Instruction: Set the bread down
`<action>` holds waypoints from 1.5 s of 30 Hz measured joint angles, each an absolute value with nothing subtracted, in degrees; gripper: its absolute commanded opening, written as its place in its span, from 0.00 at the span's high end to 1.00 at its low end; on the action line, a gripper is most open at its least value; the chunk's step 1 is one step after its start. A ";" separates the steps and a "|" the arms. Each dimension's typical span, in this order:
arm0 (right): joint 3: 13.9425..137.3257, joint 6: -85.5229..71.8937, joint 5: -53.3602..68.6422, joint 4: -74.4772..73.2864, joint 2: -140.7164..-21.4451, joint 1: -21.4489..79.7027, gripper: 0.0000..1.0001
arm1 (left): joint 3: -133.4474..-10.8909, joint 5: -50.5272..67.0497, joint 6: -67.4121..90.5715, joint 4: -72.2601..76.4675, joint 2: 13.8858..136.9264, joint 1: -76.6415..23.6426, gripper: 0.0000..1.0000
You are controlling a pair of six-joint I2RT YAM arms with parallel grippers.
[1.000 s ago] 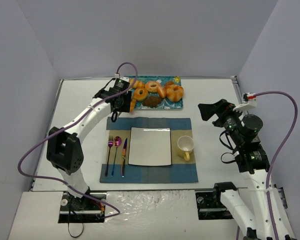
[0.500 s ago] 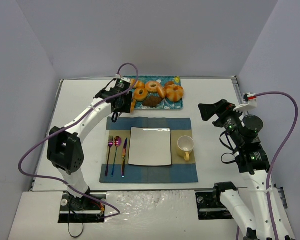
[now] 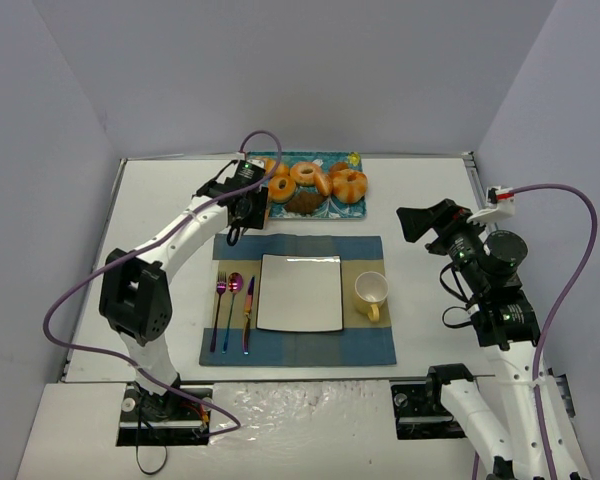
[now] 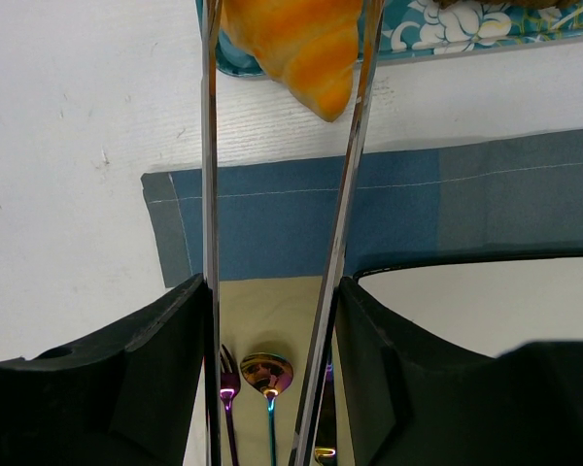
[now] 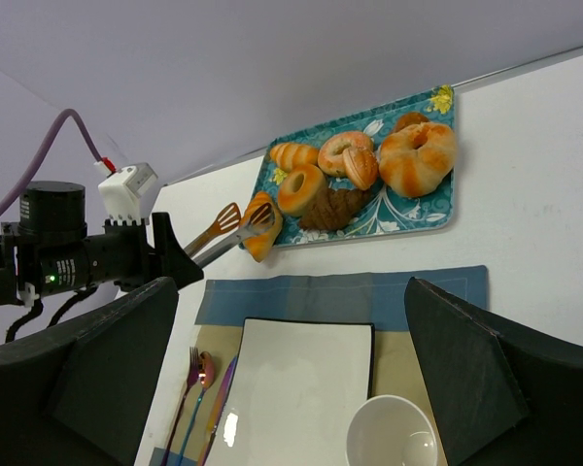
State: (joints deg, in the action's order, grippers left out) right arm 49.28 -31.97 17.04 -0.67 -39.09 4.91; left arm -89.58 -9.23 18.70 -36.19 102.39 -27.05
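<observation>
From above, the left gripper (image 3: 260, 205) is hanging over the near-left corner of the blue flowered tray (image 3: 335, 213) at the far side of the white table (image 3: 420, 180). The bread (image 3: 265, 208), a golden-orange croissant, is sitting at the gripper's tip, right at that corner. Donuts (image 3: 305, 173) and a dark brown croissant (image 3: 305, 202) are lying on the tray beside it. Nearer the arms, a blue and tan placemat (image 3: 300, 350) is carrying a square white plate (image 3: 300, 292). A fork (image 3: 219, 310), spoon (image 3: 232, 305) and knife (image 3: 248, 315) are lying to the plate's left, and a yellow mug (image 3: 371, 295) is standing to its right. The right gripper (image 3: 405, 222) is hovering off to the right of the placemat, apart from the mug.

In the left wrist view, the gripper's two long metal tongs (image 4: 210, 194) are standing open, one on each side of the bread. The bread's pointed end is sticking out past the tray's edge, above the bare table.

In the right wrist view, that gripper's black fingers (image 5: 87, 379) are standing wide apart with nothing between them. Across the table, the tongs' flat ends are spread apart at the bread at the tray's corner, its tip pointing down. Whether it is touching the tray I cannot tell.
</observation>
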 measured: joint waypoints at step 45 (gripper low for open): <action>49.15 -32.18 17.04 -0.67 -39.14 4.91 0.00 | -90.25 -11.15 18.61 -38.83 103.44 -28.30 0.87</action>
